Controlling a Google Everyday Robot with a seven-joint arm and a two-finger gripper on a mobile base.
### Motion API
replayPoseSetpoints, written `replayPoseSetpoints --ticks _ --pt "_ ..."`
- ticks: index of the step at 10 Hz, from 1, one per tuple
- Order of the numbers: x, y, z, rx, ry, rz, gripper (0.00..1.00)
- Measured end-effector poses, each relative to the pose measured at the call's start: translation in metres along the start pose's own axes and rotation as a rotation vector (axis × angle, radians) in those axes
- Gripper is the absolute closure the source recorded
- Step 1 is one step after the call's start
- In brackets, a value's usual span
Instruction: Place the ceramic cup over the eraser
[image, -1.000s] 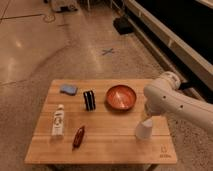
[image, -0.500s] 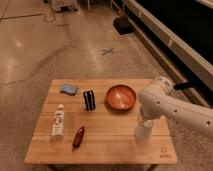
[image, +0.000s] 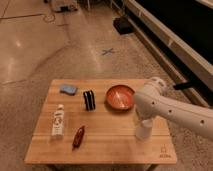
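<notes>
The ceramic cup (image: 142, 133) is a small white tapered cup standing on the wooden table (image: 110, 145), near its right front part. My white arm reaches in from the right and bends down over it. My gripper (image: 142, 121) hovers above the cup and hides its upper part. The eraser (image: 89, 100), a black block with pale stripes, stands near the table's middle, to the left of the cup and apart from it.
A red bowl (image: 120, 96) lies between the eraser and my arm. A blue-grey pad (image: 68, 89) lies at the back left. A white labelled bottle (image: 58, 121) and a dark red oblong object (image: 78, 136) lie at the front left.
My arm has swung left and down. The gripper has moved only a little and is still above the cup. The cup has not visibly moved.
</notes>
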Motion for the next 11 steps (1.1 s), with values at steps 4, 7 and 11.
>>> replayPoseSetpoints --ticks 4,7,11 --pt "0.035 -0.019 -0.051 0.006 0.02 -0.052 0.85" --pt "0.036 -0.031 -0.053 0.025 -0.007 -0.071 0.66" --pt "0.015 -0.015 -0.031 0.054 -0.117 -0.106 0.34"
